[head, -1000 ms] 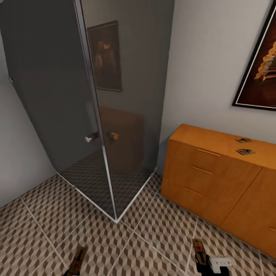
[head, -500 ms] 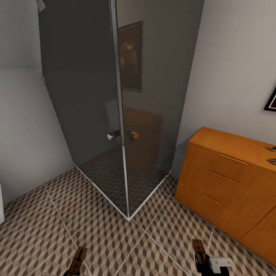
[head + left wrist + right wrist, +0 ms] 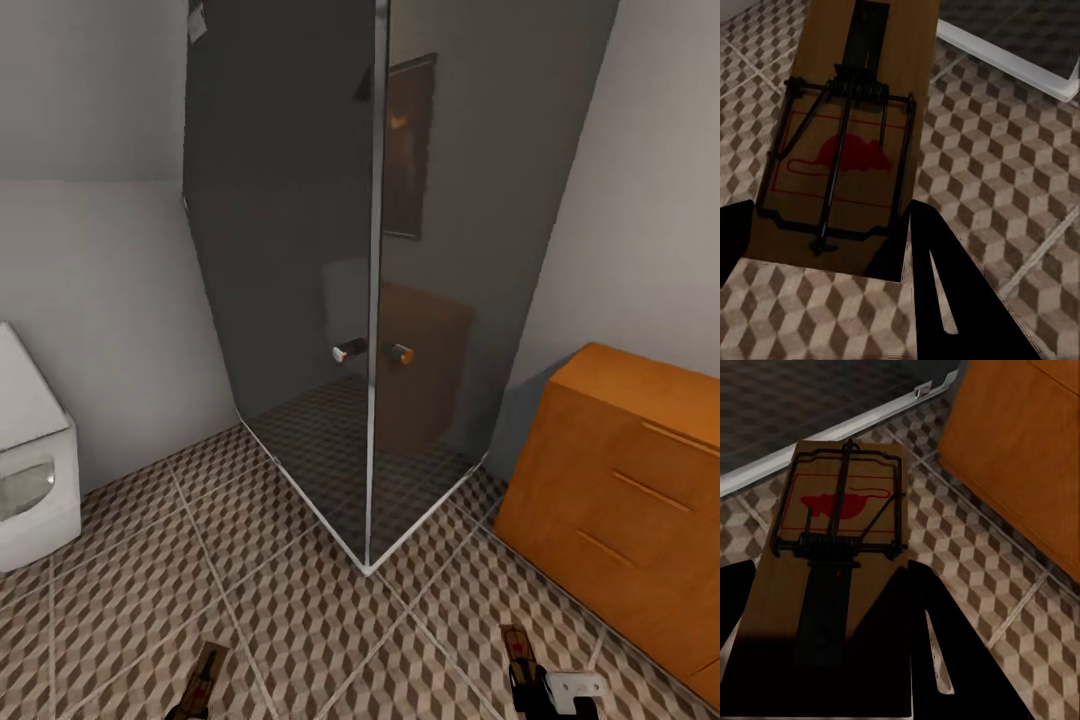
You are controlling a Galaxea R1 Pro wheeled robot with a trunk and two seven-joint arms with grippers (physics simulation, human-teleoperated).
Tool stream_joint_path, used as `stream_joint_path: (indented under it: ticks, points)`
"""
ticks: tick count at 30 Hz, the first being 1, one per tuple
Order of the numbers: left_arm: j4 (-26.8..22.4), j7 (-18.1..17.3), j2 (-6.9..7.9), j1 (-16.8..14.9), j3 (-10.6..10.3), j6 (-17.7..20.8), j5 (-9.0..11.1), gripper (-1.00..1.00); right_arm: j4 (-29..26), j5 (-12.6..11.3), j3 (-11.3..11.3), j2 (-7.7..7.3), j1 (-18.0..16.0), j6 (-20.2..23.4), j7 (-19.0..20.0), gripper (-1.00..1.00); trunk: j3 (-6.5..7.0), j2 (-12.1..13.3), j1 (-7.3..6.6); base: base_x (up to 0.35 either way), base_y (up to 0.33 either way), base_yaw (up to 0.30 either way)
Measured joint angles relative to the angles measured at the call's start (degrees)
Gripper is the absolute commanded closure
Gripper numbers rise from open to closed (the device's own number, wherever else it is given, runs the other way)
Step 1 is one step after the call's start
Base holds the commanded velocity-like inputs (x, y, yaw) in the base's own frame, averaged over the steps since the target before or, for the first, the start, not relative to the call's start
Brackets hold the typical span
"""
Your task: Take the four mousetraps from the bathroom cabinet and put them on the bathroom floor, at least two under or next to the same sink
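Note:
Each gripper carries a mousetrap above the cube-patterned bathroom floor (image 3: 300,610). In the left wrist view, my left gripper (image 3: 832,251) is shut on the near end of a brown wooden mousetrap (image 3: 847,142) with a red mouse print and dark wire. My right gripper (image 3: 832,622) is shut on a second mousetrap (image 3: 844,521). In the head view both traps poke up at the bottom edge, the left trap (image 3: 205,685) and the right trap (image 3: 518,645). The orange-brown cabinet (image 3: 630,480) stands at the right, its drawers closed. The sink is out of view.
A dark glass shower enclosure (image 3: 300,300) with a chrome corner post and knobs stands straight ahead. A white toilet (image 3: 30,470) sits against the left wall. Open floor lies between the toilet, the shower corner and the cabinet.
The camera has swung left: the shower and cabinet slid right in the picture, the two traps on the cabinet top left the frame, and the toilet came in. Both grippers keep their traps.

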Motion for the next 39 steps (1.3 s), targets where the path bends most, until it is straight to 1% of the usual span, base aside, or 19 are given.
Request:
stream_joint_path:
  ticks: [14, 16, 20, 25, 27, 31, 35, 39]
  points:
    - [0.0, 0.0, 0.0, 0.0, 0.0, 0.04, 0.03, 1.0, 0.14, 0.0, -0.01, -0.1, -0.01, -0.01, 0.0, 1.0, 0.0, 0.0, 0.0, 0.0, 0.0, 0.288]
    - [0.0, 0.0, -0.18, 0.0, -0.04, 0.08, -0.03, 1.0, 0.17, 0.0, 0.0, -0.1, -0.01, 0.0, 0.0, 1.0, 0.0, 0.0, 0.0, 0.0, 0.0, 0.288]
    - [0.0, -0.01, -0.42, 0.0, -0.02, 0.84, 0.0, 1.0, 0.19, 0.0, 0.0, -0.1, -0.02, 0.0, 0.0, 1.0, 0.0, 0.0, 0.0, 0.0, 0.0, 0.288]
    - [0.0, -0.08, -0.29, 0.0, -0.01, 1.2, 0.0, 1.0, 0.19, 0.0, 0.0, -0.1, 0.0, 0.0, 0.0, 1.0, 0.0, 0.0, 0.0, 0.0, 0.0, 0.288]
    - [0.0, -0.14, -0.49, 0.01, -0.1, 1.22, -0.07, 1.0, 0.18, 0.0, 0.0, -0.09, -0.01, 0.0, 0.0, 1.0, 0.0, 0.0, 0.0, 0.0, 0.0, 0.288]
    - [-0.05, -0.21, -1.68, 0.04, -0.14, 1.42, -0.13, 1.0, 0.19, 0.0, 0.0, -0.05, -0.01, 0.0, 0.0, 1.0, 0.0, 0.0, 0.0, 0.0, 0.0, 0.288]
    - [-0.08, -0.37, -2.07, 0.04, -0.12, 2.24, -0.1, 1.0, 0.19, 0.0, 0.0, -0.02, -0.01, 0.0, 0.0, 1.0, 0.0, 0.0, 0.0, 0.0, 0.0, 0.288]
    - [-0.23, -0.46, -2.14, 0.02, -0.09, 2.35, -0.11, 1.0, 0.41, 0.0, 0.0, -0.01, -0.01, 0.0, 0.0, 1.0, 0.0, 0.0, 0.0, 0.0, 0.0, 0.287]
